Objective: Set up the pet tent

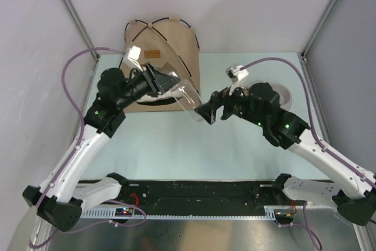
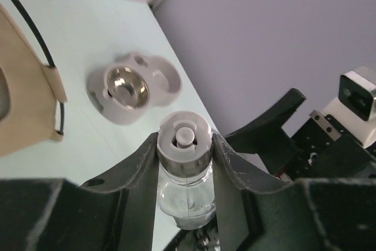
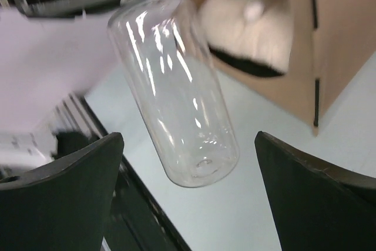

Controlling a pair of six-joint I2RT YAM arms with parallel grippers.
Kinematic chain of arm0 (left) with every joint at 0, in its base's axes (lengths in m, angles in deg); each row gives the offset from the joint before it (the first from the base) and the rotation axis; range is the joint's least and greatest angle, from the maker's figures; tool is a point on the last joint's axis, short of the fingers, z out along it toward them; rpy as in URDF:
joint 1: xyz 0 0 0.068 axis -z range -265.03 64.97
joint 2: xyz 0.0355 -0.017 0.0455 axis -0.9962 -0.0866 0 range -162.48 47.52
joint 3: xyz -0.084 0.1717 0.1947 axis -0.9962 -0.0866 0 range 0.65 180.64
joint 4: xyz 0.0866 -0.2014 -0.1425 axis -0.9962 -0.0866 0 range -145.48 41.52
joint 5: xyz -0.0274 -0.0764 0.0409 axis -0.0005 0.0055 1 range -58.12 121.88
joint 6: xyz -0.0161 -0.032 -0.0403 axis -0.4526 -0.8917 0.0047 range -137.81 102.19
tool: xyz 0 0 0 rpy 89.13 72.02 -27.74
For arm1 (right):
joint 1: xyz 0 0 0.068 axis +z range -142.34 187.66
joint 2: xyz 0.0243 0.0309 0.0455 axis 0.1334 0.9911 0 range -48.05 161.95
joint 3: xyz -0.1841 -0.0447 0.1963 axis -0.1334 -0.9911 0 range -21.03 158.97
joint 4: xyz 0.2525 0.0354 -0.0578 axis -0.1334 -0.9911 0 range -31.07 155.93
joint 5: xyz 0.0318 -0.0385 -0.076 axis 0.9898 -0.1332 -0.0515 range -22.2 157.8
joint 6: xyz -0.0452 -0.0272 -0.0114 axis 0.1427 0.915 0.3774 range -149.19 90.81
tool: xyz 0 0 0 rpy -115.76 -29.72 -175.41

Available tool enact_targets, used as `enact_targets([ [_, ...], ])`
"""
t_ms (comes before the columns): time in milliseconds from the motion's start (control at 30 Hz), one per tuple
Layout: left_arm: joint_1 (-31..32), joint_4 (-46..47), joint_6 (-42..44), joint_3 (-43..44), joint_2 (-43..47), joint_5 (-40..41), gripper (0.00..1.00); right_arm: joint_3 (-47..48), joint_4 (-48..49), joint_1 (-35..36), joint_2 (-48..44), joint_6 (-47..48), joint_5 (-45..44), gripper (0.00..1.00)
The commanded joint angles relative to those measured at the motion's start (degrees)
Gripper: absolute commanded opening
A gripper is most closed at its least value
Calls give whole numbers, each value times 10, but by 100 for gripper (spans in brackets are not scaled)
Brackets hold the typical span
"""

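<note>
The pet tent (image 1: 170, 45) stands at the back left of the table, tan with thin black poles; its edge (image 2: 23, 104) shows in the left wrist view. Through its rounded doorway (image 3: 335, 39) I see a cream pillow (image 3: 241, 22), a white pom-pom (image 3: 254, 10) and the dark floor (image 3: 244, 66). My left gripper (image 1: 167, 83) is shut on a clear bottle (image 1: 187, 95), gripping just under its grey cap (image 2: 184, 139). The bottle (image 3: 176, 92) hangs tilted above the table. My right gripper (image 3: 188, 138) is open, its fingers apart on either side of the bottle's base without touching it.
A grey stand with a steel bowl (image 2: 132, 89) sits at the back right, partly hidden behind the right arm (image 1: 264, 110). Grey enclosure walls close the back and sides. A black rail (image 1: 200, 195) runs along the near edge.
</note>
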State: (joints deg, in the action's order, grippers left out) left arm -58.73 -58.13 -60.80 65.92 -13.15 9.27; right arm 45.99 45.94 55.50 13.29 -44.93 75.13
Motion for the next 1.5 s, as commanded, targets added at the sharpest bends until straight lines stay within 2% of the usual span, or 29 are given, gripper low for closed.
enact_targets([
  [0,-7,18,-11,53,47,86,0,-19,184,-8,-52,-101,-113,99],
  [167,-7,31,-97,79,72,169,0,-28,288,-30,-37,-219,-128,99],
  [300,-7,32,-201,79,97,242,0,-28,337,-42,-14,-297,-116,100],
  [433,-7,36,-294,73,106,268,0,-28,422,-29,18,-326,-111,99],
  [667,-7,40,-392,58,112,306,0,-19,561,-4,77,-343,-97,100],
  [800,-7,40,-432,52,112,319,0,-11,577,12,96,-334,-68,99],
  [1067,-7,40,-466,25,122,349,0,-10,575,43,100,-302,-72,99],
  [1467,-7,40,-473,4,134,339,0,-9,581,63,99,-257,-153,99],
])
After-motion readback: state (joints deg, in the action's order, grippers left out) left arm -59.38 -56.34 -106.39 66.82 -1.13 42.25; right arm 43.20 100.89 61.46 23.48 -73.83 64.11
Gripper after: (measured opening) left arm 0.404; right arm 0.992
